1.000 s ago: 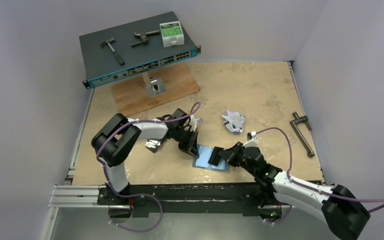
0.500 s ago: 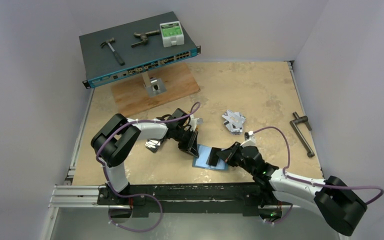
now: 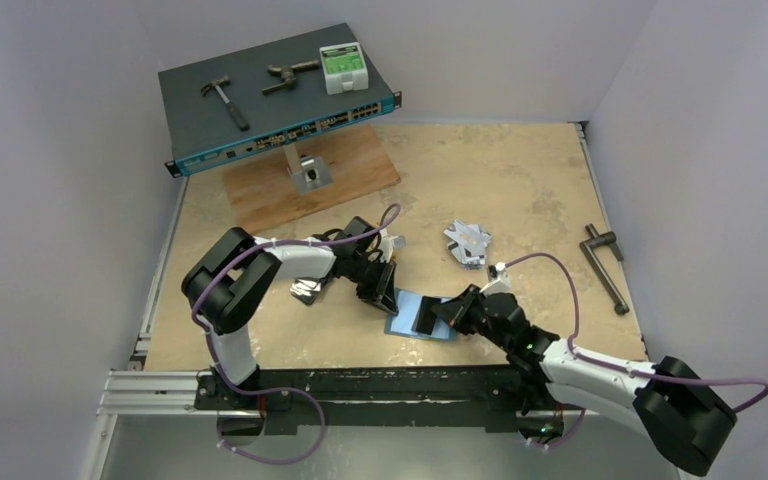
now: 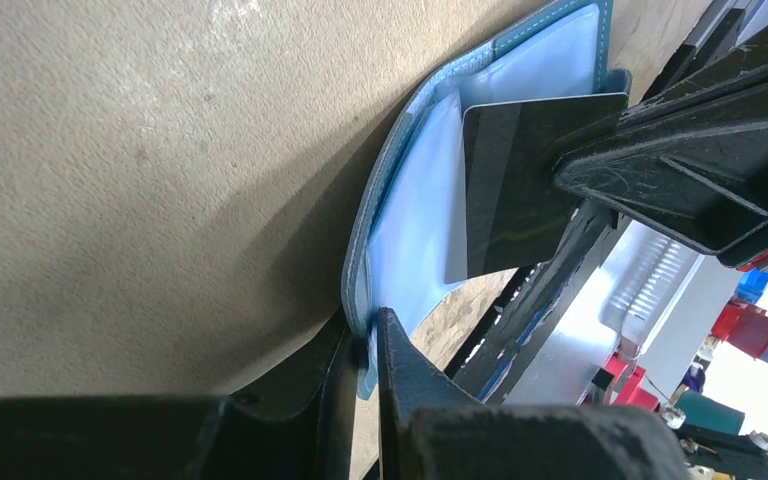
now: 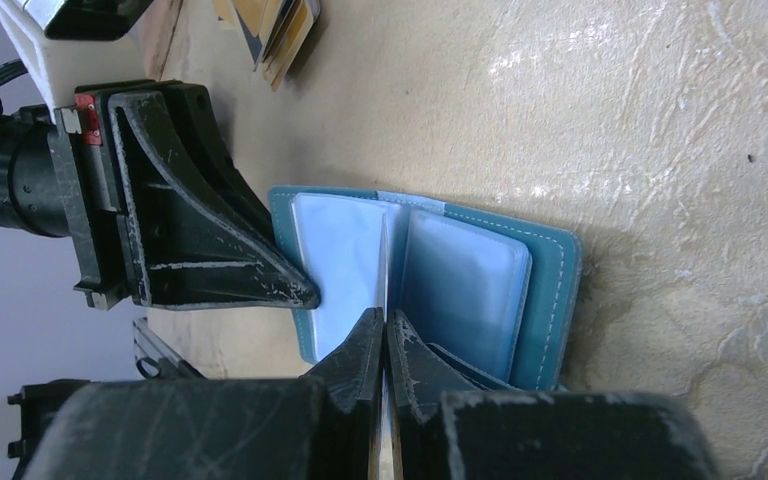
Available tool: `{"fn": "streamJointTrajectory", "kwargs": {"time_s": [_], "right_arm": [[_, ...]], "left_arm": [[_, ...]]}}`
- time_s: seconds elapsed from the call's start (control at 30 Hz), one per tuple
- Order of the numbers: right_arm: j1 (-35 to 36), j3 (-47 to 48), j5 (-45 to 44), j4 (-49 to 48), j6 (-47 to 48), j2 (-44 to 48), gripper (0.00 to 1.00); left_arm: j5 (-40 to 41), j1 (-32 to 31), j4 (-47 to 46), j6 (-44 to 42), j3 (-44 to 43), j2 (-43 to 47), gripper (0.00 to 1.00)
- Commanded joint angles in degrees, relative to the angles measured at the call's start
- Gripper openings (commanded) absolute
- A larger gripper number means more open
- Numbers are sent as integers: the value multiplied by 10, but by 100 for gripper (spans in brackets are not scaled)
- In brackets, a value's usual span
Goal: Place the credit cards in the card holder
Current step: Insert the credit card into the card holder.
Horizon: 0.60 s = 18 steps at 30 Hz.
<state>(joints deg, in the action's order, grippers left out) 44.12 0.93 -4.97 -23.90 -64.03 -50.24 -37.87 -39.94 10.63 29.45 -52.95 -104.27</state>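
The teal card holder (image 3: 407, 304) lies open on the table between both arms, its clear inner sleeves showing (image 5: 460, 280). My left gripper (image 3: 388, 298) is shut on the holder's left edge (image 4: 365, 330) and pins it. My right gripper (image 3: 438, 312) is shut on a black credit card (image 4: 520, 180). The card stands edge-on (image 5: 384, 262) with its front corner over the sleeves at the holder's fold. In the left wrist view the card lies against the pale sleeve (image 4: 410, 220). Whether it is inside a slot cannot be told.
A fanned pile of silver-grey cards (image 3: 468, 243) lies behind the holder, and another pile (image 3: 307, 290) lies under the left arm. A wooden board (image 3: 310, 180) and a network switch (image 3: 280, 100) carrying tools stand at the back left. A metal clamp (image 3: 605, 265) lies right.
My right gripper has edged left with the black card, closer over the holder's fold. The left gripper and the holder have stayed put.
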Motion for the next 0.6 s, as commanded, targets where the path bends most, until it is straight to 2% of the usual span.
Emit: {"fn": "streamJointTrajectory", "kwargs": {"time_s": [0.0,0.27,0.57], "right_arm": [[5,-49,-3,24,6,7,0],[9,-27,10,-21,13,-104,0],[12,-11,4,-8,17,-133,0]], "left_arm": [[7,1,-12,8,-8,24,12],[8,0,-10,5,-7,30,16],[8,0,-8,4,-6,34,17]]}}
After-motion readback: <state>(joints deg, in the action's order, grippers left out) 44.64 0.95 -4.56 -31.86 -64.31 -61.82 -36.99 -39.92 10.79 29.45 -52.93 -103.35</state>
